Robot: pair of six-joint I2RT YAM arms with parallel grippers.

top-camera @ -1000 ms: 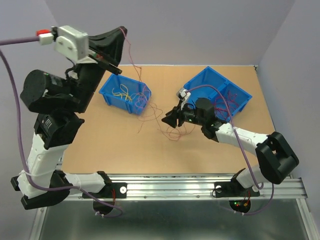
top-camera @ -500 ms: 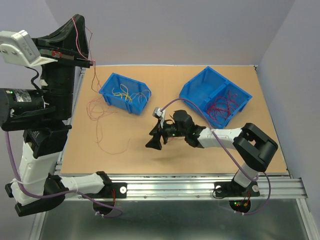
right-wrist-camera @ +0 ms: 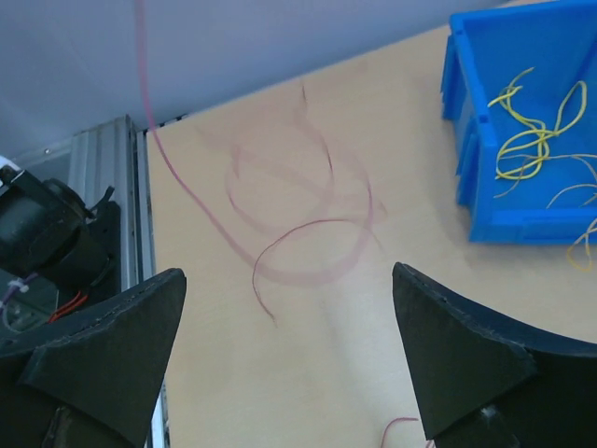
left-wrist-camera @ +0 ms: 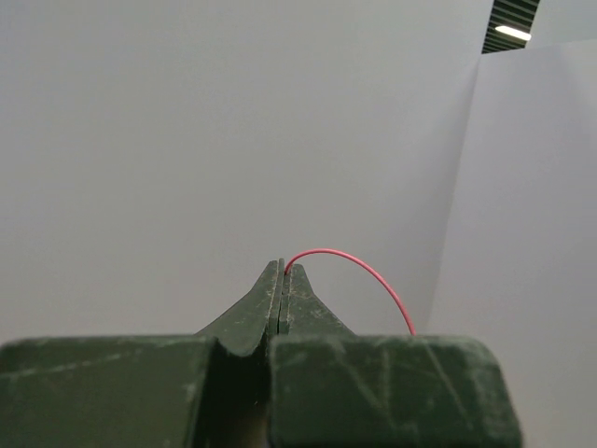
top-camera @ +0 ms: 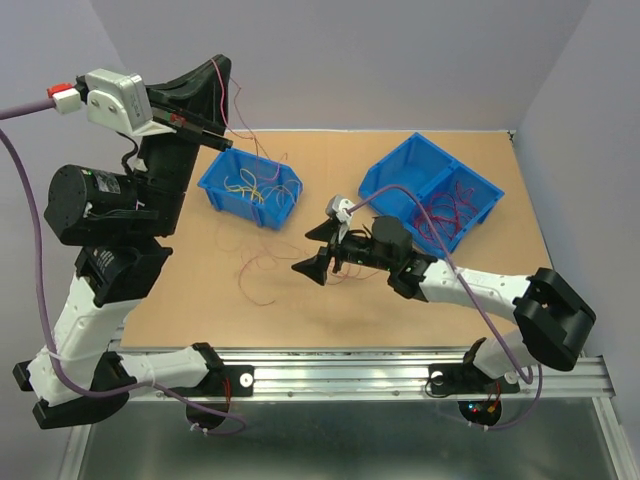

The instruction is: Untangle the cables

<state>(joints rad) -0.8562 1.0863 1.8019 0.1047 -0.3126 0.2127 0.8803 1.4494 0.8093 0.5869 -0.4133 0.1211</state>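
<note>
Bins, two: left bin (top-camera: 235, 204) held yellow curly cables (top-camera: 250, 186), right bin (top-camera: 405, 172) red cables (top-camera: 446, 214).
Left gripper (left-wrist-camera: 283, 287) pinched shut on one hair-thin red cable (left-wrist-camera: 359, 267); right gripper (right-wrist-camera: 287, 275) gaped wide, empty.

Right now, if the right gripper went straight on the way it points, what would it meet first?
Can't tell: the open right gripper frames the loose dark red cable loops lying on the table in its wrist view, but depth is unclear, so what it would meet first stays open.

right hand (top-camera: 316, 250) opened, red cable (right-wrist-camera: 322, 221) apparently released
</note>
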